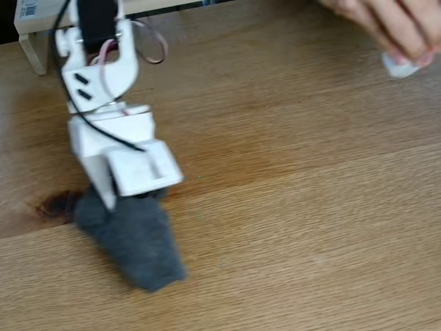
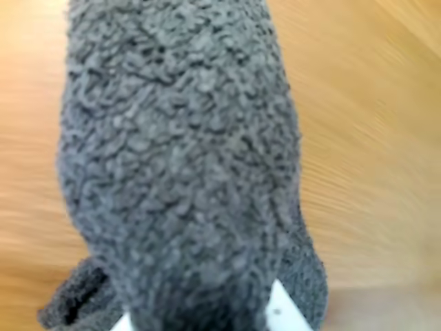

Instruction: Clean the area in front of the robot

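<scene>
The robot, a white plastic arm [image 1: 120, 141] with black and red wires, reaches down onto the light-oak tabletop [image 1: 310, 207] at the left of the fixed view. A grey fuzzy cloth [image 1: 134, 238] hangs from between my gripper's fingers, whose white parts show on both sides of it. The cloth's lower end rests on the wood. In the wrist view the same cloth [image 2: 179, 165] hangs in front of the lens, with blurred tabletop [image 2: 372, 138] on both sides.
A person's hand [image 1: 393, 27] holds a small white piece [image 1: 400, 65] at the top right of the fixed view. A dark knot [image 1: 55, 205] marks the wood left of the cloth. A pale box with a barcode label [image 1: 34, 21] stands at the top left.
</scene>
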`<action>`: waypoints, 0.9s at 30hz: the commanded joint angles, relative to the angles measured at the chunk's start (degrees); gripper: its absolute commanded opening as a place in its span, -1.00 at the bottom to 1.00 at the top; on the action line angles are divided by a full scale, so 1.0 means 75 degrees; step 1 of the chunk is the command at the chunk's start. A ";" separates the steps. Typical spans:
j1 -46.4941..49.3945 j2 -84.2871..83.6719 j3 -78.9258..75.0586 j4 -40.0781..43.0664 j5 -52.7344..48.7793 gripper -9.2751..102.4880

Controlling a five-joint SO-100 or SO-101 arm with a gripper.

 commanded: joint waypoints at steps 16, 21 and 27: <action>0.2168 -0.0996 -0.0223 0.2414 0.0105 -0.84; 0.1629 0.0141 -0.0223 0.4195 0.0832 -0.84; 0.0715 0.0563 -0.0211 0.4254 0.1219 -0.84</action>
